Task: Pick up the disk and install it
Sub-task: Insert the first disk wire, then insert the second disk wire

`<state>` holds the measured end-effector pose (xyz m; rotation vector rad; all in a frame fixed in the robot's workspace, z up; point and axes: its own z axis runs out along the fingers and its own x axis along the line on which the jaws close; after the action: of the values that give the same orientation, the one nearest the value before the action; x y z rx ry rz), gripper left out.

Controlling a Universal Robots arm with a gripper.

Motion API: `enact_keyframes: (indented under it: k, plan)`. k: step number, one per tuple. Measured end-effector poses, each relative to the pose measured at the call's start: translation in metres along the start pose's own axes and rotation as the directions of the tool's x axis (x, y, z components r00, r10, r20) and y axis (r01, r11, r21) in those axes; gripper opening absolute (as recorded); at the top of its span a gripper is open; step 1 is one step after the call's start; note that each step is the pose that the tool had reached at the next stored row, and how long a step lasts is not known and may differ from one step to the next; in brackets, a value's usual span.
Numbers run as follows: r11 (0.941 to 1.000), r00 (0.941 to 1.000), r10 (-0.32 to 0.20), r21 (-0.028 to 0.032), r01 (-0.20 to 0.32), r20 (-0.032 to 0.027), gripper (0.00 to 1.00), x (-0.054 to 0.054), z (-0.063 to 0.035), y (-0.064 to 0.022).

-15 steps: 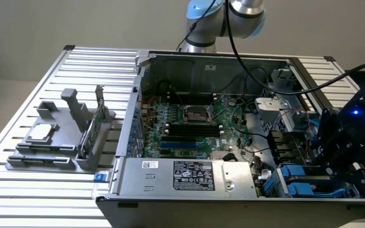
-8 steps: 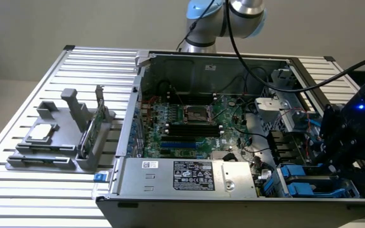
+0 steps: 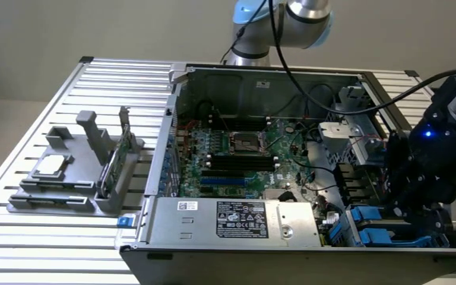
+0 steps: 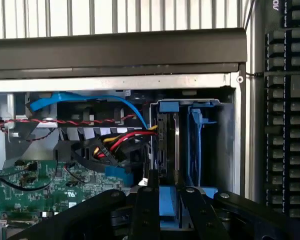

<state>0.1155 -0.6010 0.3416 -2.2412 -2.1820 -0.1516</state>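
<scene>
On a ribbed aluminium table (image 3: 69, 249) in the exterior view lies an open grey desktop computer case (image 3: 291, 255), its green motherboard (image 3: 236, 154) exposed beside a grey boxy power supply (image 3: 236, 221) with a printed label. At the exterior view's left stands a grey plastic holder (image 3: 78, 172) carrying a small square silver chip (image 3: 51, 166) and a thin upright card (image 3: 116, 160). The black gripper (image 3: 418, 208) hangs over the drive bays at the case's near corner on the exterior view's right, where blue plastic rails (image 3: 370, 228) show; the arm's bulk hides what lies beneath it.

From the wrist view, the gripper's dark metal fingers (image 4: 145, 215) sit narrowly spaced over the blue end of the silver-grey disk (image 4: 167, 145), which stands edge-on in its slot in the bay. A second blue-railed carrier (image 4: 196, 140) sits just beside it. Red, yellow and black wires (image 4: 125, 142) and a blue flat cable (image 4: 90, 100) cross near the bay. The disk's label face cannot be made out. A black keyboard (image 4: 287, 110) lies outside the case.
</scene>
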Motion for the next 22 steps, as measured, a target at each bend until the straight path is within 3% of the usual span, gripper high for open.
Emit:
enact_keyframes:
  k: [4, 22]
  plan:
    - [1.0, 1.0, -0.001, 0.0001, 0.001, 0.0, 0.25, -0.0003, -0.0013, -0.0085]
    - [1.0, 1.0, -0.004, 0.0, 0.004, 0.0006, 0.25, 0.0031, -0.0017, -0.0105]
